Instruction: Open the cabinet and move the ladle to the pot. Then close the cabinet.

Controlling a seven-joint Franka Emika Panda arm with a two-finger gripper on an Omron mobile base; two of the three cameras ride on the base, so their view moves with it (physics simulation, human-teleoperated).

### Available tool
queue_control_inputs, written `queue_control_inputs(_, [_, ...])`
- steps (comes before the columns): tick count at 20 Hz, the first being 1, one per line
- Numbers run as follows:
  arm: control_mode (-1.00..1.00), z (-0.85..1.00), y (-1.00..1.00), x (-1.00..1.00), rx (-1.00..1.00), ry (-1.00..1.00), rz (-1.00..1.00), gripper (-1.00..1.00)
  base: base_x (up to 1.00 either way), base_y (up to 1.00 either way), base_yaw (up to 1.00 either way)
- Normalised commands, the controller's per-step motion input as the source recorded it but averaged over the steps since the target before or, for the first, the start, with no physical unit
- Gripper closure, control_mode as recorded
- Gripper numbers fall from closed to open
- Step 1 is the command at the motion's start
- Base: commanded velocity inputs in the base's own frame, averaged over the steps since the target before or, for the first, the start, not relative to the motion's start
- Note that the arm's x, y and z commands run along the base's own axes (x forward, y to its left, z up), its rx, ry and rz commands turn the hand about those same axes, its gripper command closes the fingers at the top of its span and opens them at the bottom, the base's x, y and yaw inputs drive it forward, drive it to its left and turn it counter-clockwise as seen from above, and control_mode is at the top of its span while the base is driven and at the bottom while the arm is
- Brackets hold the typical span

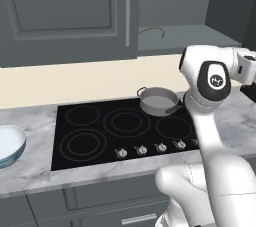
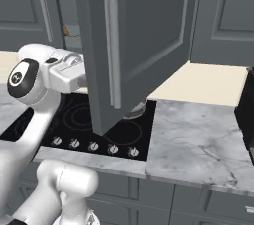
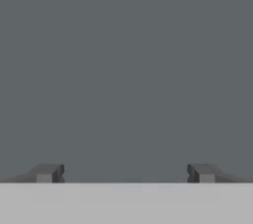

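The cabinet's left door [image 1: 65,11] is closed, while its right door [image 2: 134,45] stands swung out over the cooktop, silver handle [image 2: 113,53] facing me. Inside on the shelf lies the ladle [image 1: 151,32], a thin curved shaft, with its brown end [image 2: 69,30] showing in the right base view. The pot [image 1: 159,100] sits on the back right burner, empty. My gripper [image 3: 126,173] is open, fingertips wide apart with nothing between them, close against the plain grey inner face of the open door. The hand [image 2: 69,73] is tucked behind that door, to the right of the pot.
A black cooktop [image 1: 125,131] with a row of knobs [image 1: 142,149] is set in the marble counter [image 2: 198,140]. A pale blue-white bowl [image 1: 10,143] stands at the counter's left. Grey drawers [image 1: 125,206] run below. A dark appliance [image 2: 246,120] sits at the far right.
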Motion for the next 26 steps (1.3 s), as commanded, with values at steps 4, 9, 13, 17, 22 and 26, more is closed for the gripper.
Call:
queue_control_inputs(4, [-1.0, 0.03, -0.04, -0.41, 0.0, -0.1, -0.05, -1.0, 0.0, 0.0, 0.0])
queue_control_inputs(9, [-1.0, 0.08, 0.29, -0.39, 0.0, -0.07, 0.03, -1.0, 0.0, 0.0, 0.0])
queue_control_inputs(13, [-1.0, 0.02, 0.85, -0.28, 0.0, 0.0, 0.26, -1.0, 0.0, 0.0, 0.0])
queue_control_inputs(17, [-1.0, 0.0, 1.0, -0.09, 0.0, 0.0, 0.46, -1.0, 0.0, 0.0, 0.0])
queue_control_inputs(22, [-1.0, 0.0, 0.95, 0.0, 0.0, 0.01, 0.57, -1.0, 0.0, 0.0, 0.0])
queue_control_inputs(26, [-1.0, 0.0, 0.69, 0.08, 0.05, 0.03, 0.59, -1.0, 0.0, 0.0, 0.0])
